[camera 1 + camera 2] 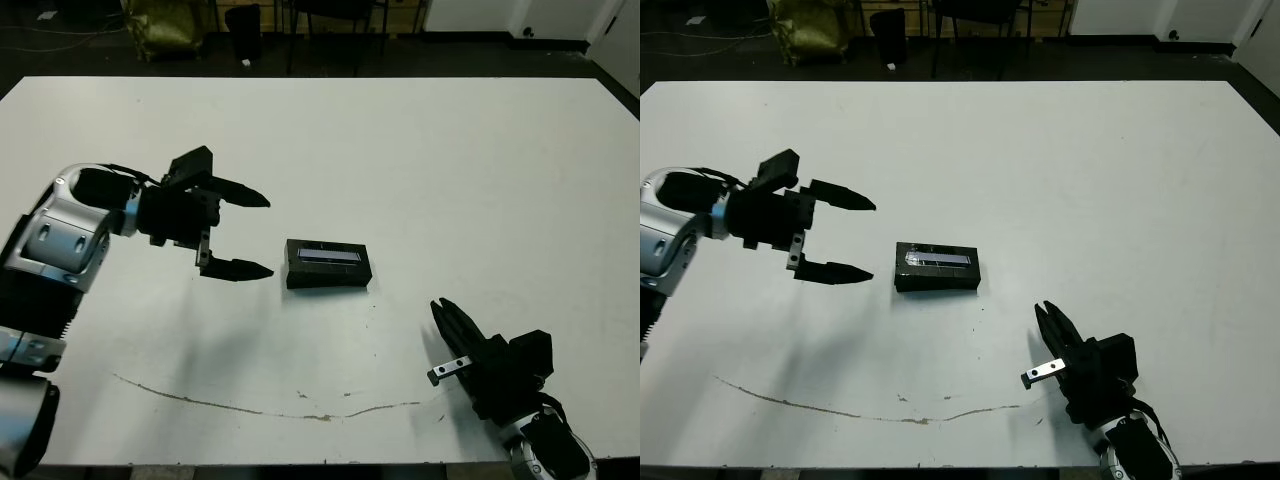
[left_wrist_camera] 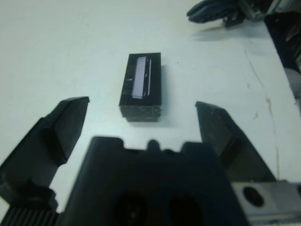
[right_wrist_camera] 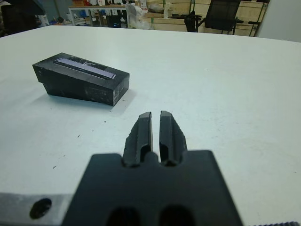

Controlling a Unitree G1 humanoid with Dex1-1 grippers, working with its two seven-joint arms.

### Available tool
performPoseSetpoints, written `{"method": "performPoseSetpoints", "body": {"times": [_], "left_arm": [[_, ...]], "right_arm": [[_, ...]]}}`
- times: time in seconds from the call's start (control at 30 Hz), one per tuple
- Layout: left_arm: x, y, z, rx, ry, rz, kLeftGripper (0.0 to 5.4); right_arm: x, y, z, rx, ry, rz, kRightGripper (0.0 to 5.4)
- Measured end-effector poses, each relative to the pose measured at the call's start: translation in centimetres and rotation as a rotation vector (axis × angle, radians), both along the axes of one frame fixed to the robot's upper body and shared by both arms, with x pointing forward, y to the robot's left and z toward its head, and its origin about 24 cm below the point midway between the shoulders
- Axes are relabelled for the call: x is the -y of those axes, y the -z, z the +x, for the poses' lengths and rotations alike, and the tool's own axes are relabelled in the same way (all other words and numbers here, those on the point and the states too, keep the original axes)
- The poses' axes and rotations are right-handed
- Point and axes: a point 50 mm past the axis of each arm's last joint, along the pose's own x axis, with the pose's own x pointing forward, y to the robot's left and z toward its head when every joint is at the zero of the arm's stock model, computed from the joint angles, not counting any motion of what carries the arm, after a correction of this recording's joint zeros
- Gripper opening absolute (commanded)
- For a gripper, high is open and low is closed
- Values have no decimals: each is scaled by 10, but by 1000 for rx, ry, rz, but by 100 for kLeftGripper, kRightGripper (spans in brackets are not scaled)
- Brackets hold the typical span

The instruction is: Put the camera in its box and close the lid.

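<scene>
The black lid with its greyish-lilac strip lies mid-table, sitting slightly tilted over the box, of which only a dark lower edge shows. The camera is hidden. My left gripper hovers just left of the lid, open, its fingers spread wide and empty; in the left wrist view the lid lies straight ahead between the fingers. My right gripper rests low near the front right, shut on nothing, pointing past the right of the lid and well apart from it.
A thin brown smear runs along the table near its front edge. Beyond the far edge stand chair legs and a yellowish bag on a dark floor. White tabletop spreads to the right of the lid.
</scene>
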Motion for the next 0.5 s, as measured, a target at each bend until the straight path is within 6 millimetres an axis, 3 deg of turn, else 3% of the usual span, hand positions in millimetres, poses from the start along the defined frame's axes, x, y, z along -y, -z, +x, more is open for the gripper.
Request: {"method": "performPoseSetpoints", "body": {"times": [0.5], "left_arm": [[9, 19, 10, 28, -49, -27, 536]], "right_arm": [[1, 3, 0, -13, -11, -3, 0]]}}
